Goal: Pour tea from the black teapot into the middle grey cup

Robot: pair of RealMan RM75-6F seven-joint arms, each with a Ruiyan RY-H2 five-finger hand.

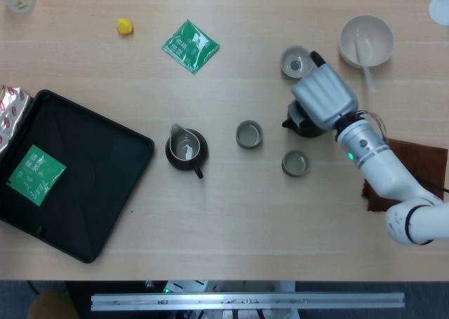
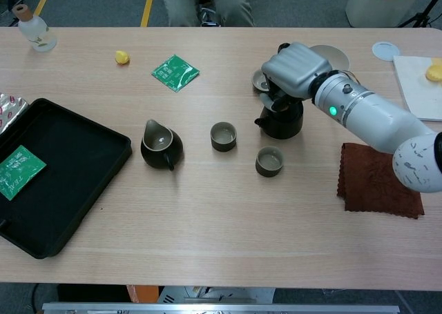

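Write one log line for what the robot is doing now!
right hand holds black teapot | teapot upright, right of middle grey cup | left hand not seen

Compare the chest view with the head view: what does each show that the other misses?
Only the chest view shows a seated person's legs beyond the table, a white bin on the floor, and a white board at the right edge. Both views show the metal rail below the table. Both show the right hand on the black teapot, the grey cups, and the black tray.
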